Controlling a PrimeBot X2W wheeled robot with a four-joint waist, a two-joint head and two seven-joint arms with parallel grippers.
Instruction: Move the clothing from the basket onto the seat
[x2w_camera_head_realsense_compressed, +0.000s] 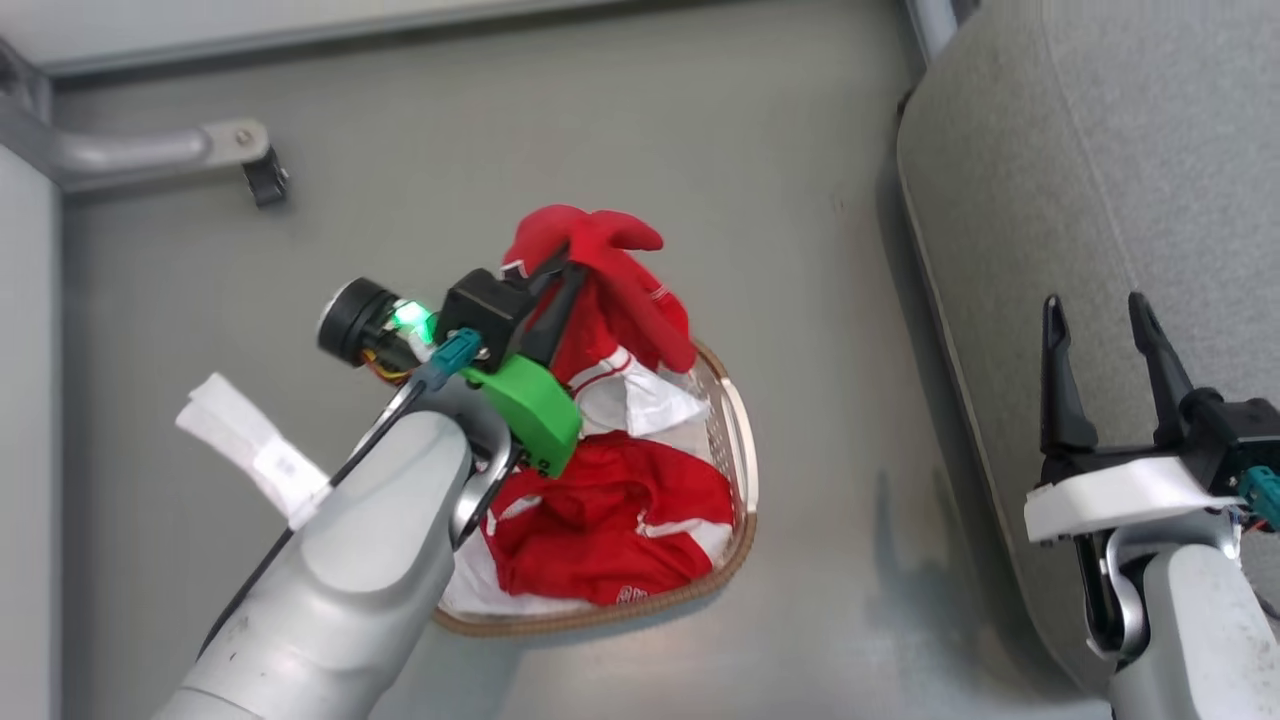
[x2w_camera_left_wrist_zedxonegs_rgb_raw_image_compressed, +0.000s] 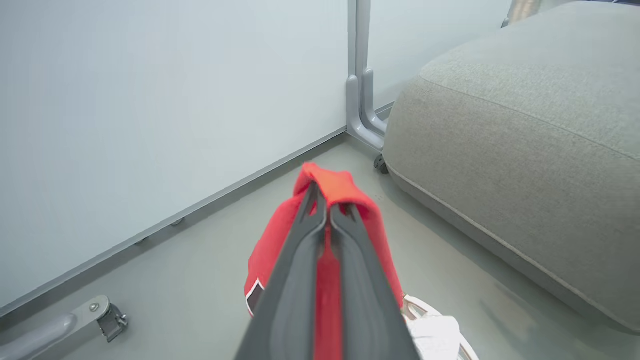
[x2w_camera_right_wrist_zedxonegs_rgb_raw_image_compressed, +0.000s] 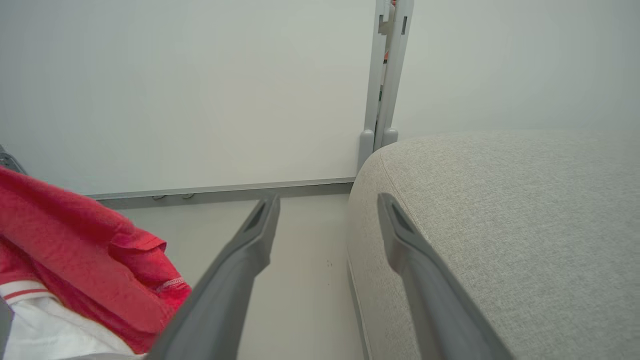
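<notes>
My left gripper (x2w_camera_head_realsense_compressed: 570, 262) is shut on a red garment (x2w_camera_head_realsense_compressed: 620, 290) and holds it up above the basket (x2w_camera_head_realsense_compressed: 742, 440); in the left wrist view the red cloth (x2w_camera_left_wrist_zedxonegs_rgb_raw_image_compressed: 340, 192) drapes over the closed fingertips. A second red garment with white panels (x2w_camera_head_realsense_compressed: 610, 515) lies inside the white basket with the brown woven rim, on the floor. The grey seat (x2w_camera_head_realsense_compressed: 1100, 150) stands to the right of the basket, also seen as the seat (x2w_camera_left_wrist_zedxonegs_rgb_raw_image_compressed: 525, 150) in the left wrist view. My right gripper (x2w_camera_head_realsense_compressed: 1098, 315) is open with nothing between its fingers, at the seat's edge (x2w_camera_right_wrist_zedxonegs_rgb_raw_image_compressed: 450, 200).
A pale wall panel with a grey base rail (x2w_camera_left_wrist_zedxonegs_rgb_raw_image_compressed: 200, 205) runs behind the basket. A grey frame leg with a caster (x2w_camera_head_realsense_compressed: 262, 180) stands at the far left, and an upright post (x2w_camera_left_wrist_zedxonegs_rgb_raw_image_compressed: 360, 75) sits by the seat's corner. Grey floor (x2w_camera_head_realsense_compressed: 500, 130) surrounds the basket.
</notes>
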